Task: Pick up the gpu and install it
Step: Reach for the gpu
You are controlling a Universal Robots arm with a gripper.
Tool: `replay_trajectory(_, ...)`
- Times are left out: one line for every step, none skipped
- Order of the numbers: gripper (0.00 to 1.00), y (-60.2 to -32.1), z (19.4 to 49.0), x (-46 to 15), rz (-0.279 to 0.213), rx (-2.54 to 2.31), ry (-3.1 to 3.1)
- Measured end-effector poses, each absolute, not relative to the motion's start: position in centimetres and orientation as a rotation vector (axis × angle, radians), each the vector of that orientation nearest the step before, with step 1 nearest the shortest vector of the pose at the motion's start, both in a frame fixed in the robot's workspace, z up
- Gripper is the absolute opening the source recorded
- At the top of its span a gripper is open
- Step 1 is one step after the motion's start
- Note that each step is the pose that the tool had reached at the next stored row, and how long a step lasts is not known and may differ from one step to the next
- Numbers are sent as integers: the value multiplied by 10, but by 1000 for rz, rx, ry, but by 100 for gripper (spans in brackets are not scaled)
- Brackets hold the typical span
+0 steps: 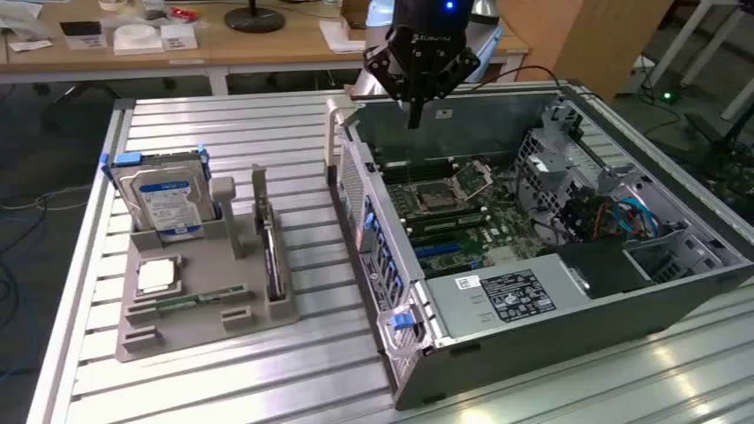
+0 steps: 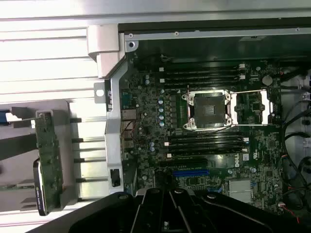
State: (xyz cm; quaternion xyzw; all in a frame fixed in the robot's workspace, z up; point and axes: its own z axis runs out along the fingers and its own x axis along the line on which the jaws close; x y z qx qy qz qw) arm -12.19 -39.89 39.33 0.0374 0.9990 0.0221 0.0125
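Two parts stand on edge in the grey holder (image 1: 189, 296), which sits well off to the exterior view's left of the jaws, outside the case. The hard drive (image 1: 171, 199) with its blue label is the farther of the two from the jaws. The gpu (image 1: 272, 261) (image 2: 48, 160) is the nearer. It is a thin card upright in a slot, green board edge showing, and untouched.

Its long axis runs roughly parallel to the side wall of the open computer case (image 1: 353, 177), which stands between the card and the jaws. To the jaws the card presents a narrow top edge, not a flat face.

The gripper (image 1: 412, 119) (image 2: 170, 204) hangs over the far end of the case. Its fingers are drawn together to a single point and hold nothing. Directly beneath the jaws lies the motherboard (image 1: 471, 221) (image 2: 204, 121), with a blue expansion slot (image 2: 191, 172) close under the fingertips.

My reading is that the pick has not begun. The card lies sideways from the jaws, across the case wall and lower down on the table.
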Motion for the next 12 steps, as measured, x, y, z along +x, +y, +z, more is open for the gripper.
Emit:
replay_trajectory(11,-399,393,-122,69,116,3114)
replay_trajectory(11,-399,393,-122,69,117,3114)
replay_trajectory(11,-399,393,-123,69,117,3114)
replay_trajectory(11,-399,393,-123,69,117,3114)
replay_trajectory(11,-399,393,-125,69,117,3114)
replay_trajectory(11,-399,393,-126,69,117,3114)
replay_trajectory(11,-399,393,-127,69,117,3114)
replay_trajectory(11,-399,393,-128,69,117,3114)
replay_trajectory(11,-399,393,-130,69,117,3114)
replay_trajectory(11,-399,393,-131,69,117,3114)
replay_trajectory(11,-399,393,-133,69,117,3114)
replay_trajectory(11,-399,393,-134,69,117,3114)
